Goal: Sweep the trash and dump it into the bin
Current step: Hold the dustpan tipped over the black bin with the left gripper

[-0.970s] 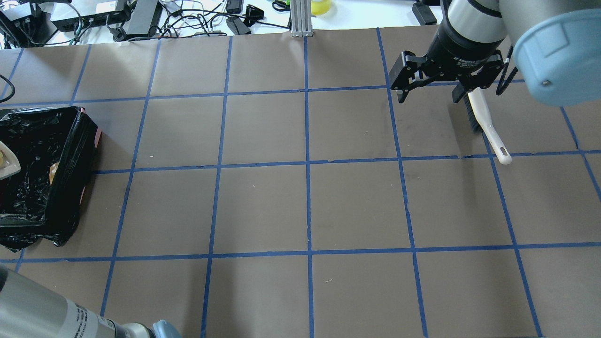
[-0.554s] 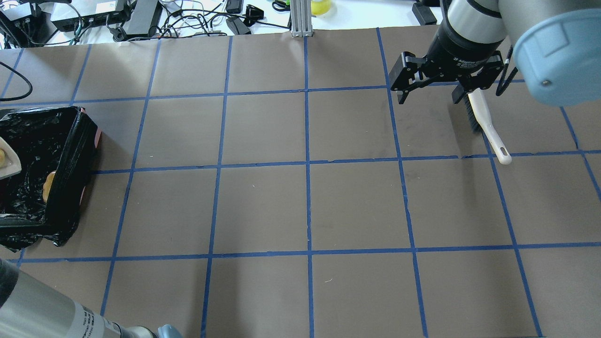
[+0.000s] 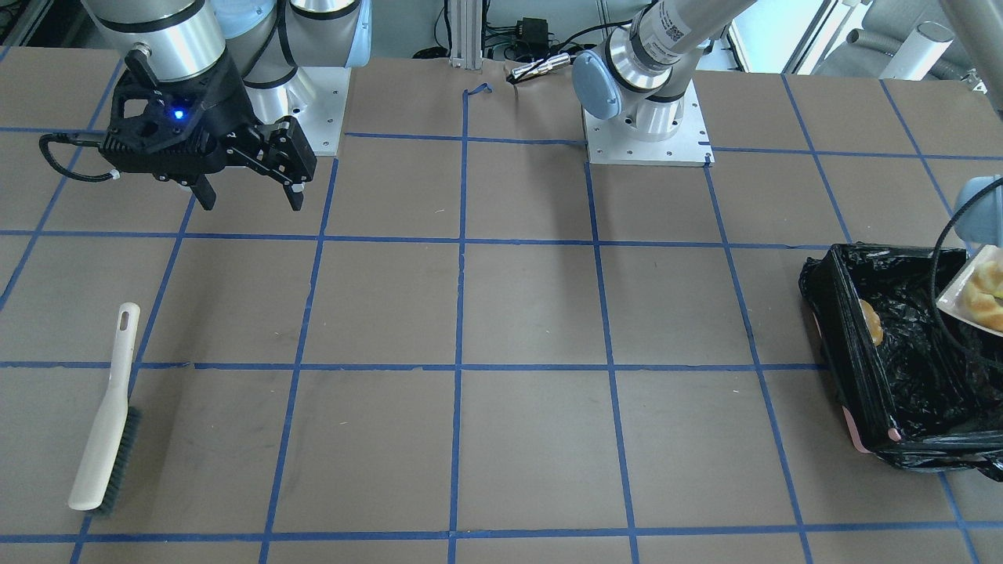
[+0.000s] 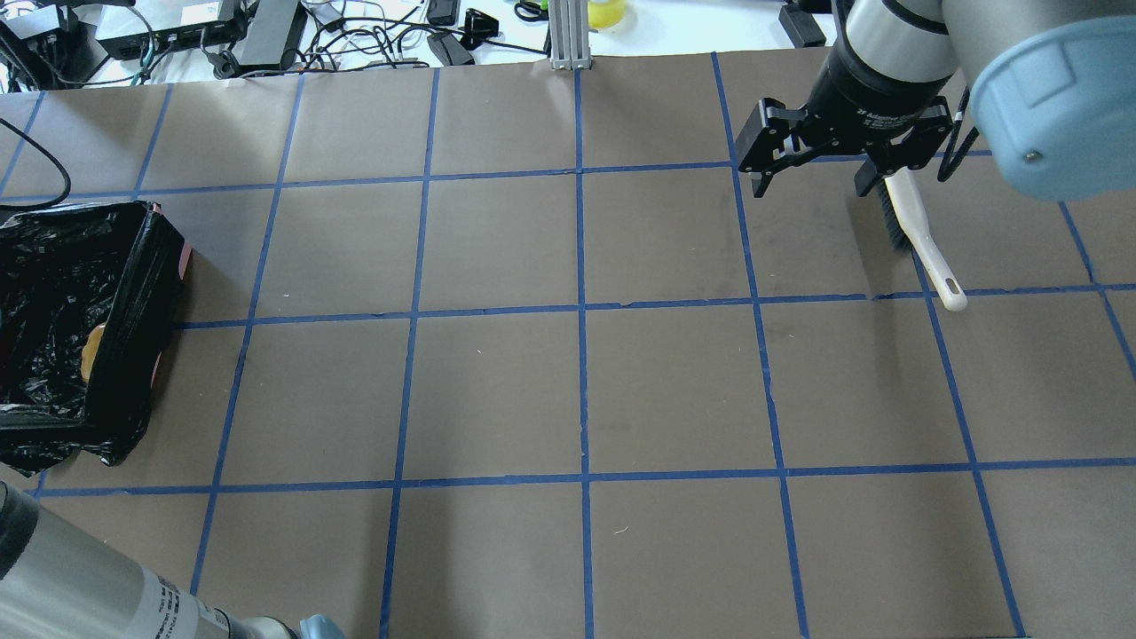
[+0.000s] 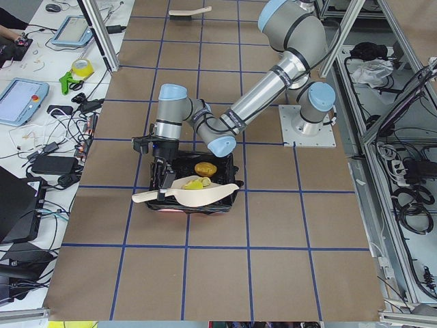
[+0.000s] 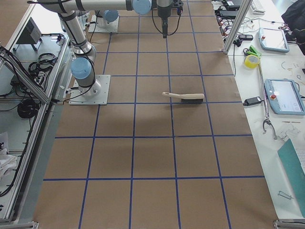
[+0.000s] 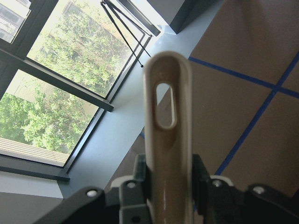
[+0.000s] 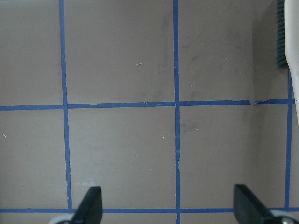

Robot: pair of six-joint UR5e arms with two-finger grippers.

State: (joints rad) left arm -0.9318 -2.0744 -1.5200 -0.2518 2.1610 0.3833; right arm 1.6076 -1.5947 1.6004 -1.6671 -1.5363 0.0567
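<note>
Change noted: a second ago the dustpan (image 5: 205,196) edge poked into the overhead view above the bin (image 4: 146,293), with one amber lump (image 4: 90,351) dropping. Now the pan has drawn out of that view and the lump lies in the bin, against the inner wall nearest mid-tabletop, its long axis along that wall.

Judgement: dump one-third done. The other two pieces (image 3: 986,298) are still on the pan above the bin; more tilt is needed.

The pan's long axis runs along the bin's long side, lip toward the robot's base, handle toward the far side.

Left hand (image 7: 169,177) is clenched on the pan's handle. Right hand (image 4: 812,182) is released and hangs off to one side of the brush (image 4: 919,235), which lies on the tabletop.
</note>
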